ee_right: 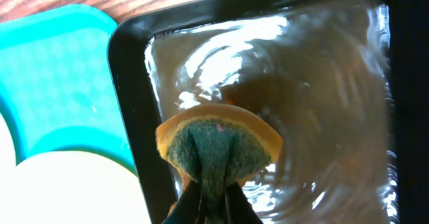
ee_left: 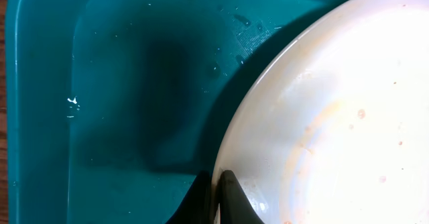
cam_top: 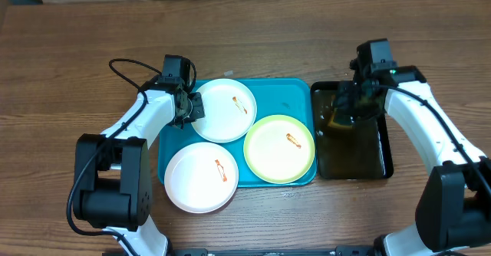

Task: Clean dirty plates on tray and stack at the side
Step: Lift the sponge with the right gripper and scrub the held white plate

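Three dirty plates lie on the turquoise tray (cam_top: 295, 91), each with a small orange-red smear. A white plate (cam_top: 224, 109) sits at the back left, and another white plate (cam_top: 201, 177) overhangs the tray's front left edge. The pale yellow plate with a green rim (cam_top: 279, 148) lies at the front right. My left gripper (cam_top: 192, 110) is shut on the left rim of the back white plate (ee_left: 335, 117), one finger on each side (ee_left: 216, 197). My right gripper (ee_right: 214, 200) is shut on a folded green and orange sponge (ee_right: 218, 140), low over the black tray's water.
The black tray (cam_top: 386, 145), filled with rippling water, stands right of the turquoise tray, almost touching it. Its left rim (ee_right: 127, 83) runs beside the turquoise tray's corner (ee_right: 60, 70) and the yellow plate (ee_right: 67, 190). Bare wooden table (cam_top: 77, 72) lies all around.
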`<state>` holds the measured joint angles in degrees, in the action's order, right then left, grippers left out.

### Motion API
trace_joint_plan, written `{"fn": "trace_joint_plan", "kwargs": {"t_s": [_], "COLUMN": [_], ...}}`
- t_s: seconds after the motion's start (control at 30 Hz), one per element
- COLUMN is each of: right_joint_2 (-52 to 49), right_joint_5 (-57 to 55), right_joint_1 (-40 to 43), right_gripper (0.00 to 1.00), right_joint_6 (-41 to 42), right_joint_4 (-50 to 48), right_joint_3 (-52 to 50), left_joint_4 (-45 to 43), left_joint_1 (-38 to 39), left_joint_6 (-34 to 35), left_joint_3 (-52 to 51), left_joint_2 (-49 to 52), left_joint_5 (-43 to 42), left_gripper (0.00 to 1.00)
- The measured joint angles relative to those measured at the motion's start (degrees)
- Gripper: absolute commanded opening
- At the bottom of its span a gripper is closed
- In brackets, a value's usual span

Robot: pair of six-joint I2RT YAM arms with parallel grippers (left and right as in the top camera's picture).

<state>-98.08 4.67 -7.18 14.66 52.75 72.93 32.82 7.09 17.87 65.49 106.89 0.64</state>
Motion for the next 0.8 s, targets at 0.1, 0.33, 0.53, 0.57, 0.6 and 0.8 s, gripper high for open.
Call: {"fn": "trace_joint_plan", "kwargs": {"t_s": [0.1,0.33,0.53,0.57,0.6,0.8], "right_joint_2": [0.22,0.22,0.22,0.33,0.33,-1.55], "right_joint_5": [-1.25,-0.94,9.33,10.21,10.58,6.32], "right_joint_1": [-0.09,-0.07,-3.87,-5.42,-6.71,-20.44], "right_gripper": [0.04,0.04,0.04,0.04,0.04,0.04], "right_joint_6": [0.09,2.34,-0.07,-0.63,-0.92,-2.99], "right_joint_4": [0.63,3.78,-2.75,-5.86,-7.56,-16.74], "right_joint_3": [2.14,4.79,11.91,12.63,13.03,13.55], "left_joint_4": [-0.11,-1.09,-1.49,-1.57,-1.6,-1.6], "left_joint_1": [0.0,0.0,0.0,0.0,0.0,0.0], "left_joint_6": [0.0,0.0,0.0,-0.02,-0.02,0.0], "left_joint_3": [0.0,0.0,0.0,0.0,0.0,0.0], "left_joint_2": [0.0,0.0,0.0,0.0,0.0,0.0], "left_joint_5": [-0.02,-0.28,-0.5,-0.59,-0.63,-0.72], "left_gripper": [0.04,0.04,0.04,0.04,0.04,0.04]}}
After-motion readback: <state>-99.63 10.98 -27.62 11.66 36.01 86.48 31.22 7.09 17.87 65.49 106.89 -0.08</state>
